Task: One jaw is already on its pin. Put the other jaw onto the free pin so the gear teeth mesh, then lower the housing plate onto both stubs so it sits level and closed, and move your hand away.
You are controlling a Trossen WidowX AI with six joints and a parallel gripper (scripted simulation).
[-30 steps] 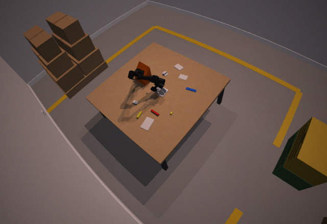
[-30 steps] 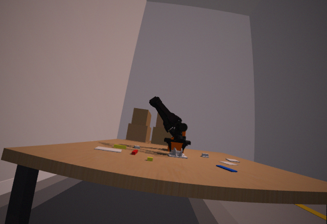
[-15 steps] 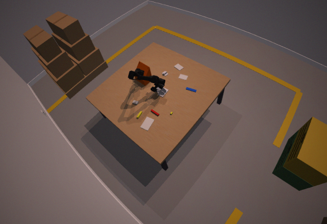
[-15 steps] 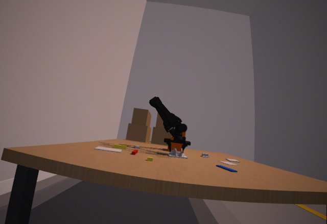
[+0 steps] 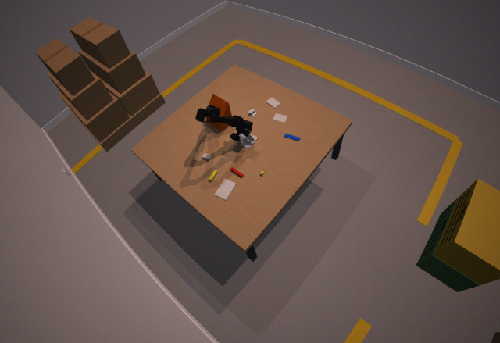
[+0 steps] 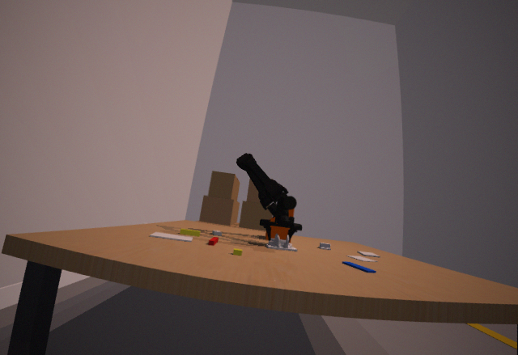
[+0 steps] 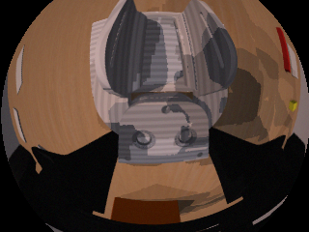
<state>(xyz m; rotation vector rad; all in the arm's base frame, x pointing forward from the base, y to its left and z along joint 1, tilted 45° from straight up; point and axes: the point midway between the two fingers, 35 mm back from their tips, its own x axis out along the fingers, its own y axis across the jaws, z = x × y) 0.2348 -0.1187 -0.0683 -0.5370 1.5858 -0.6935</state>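
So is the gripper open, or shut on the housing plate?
Shut on the housing plate: in the wrist view, the gripper's black fingers press against the plate's two sides, with no gap showing.

The tabletop (image 5: 278, 194) (image 6: 251, 273) (image 7: 58, 63) looks like wood grain, and the housing plate (image 7: 164, 123) like matt grey plastic

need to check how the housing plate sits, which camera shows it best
The wrist view: the pale grey housing plate with two round holes fills its middle, between the black end effector's fingers. The top view shows only a small grey patch there; in the exterior view I cannot tell it apart.
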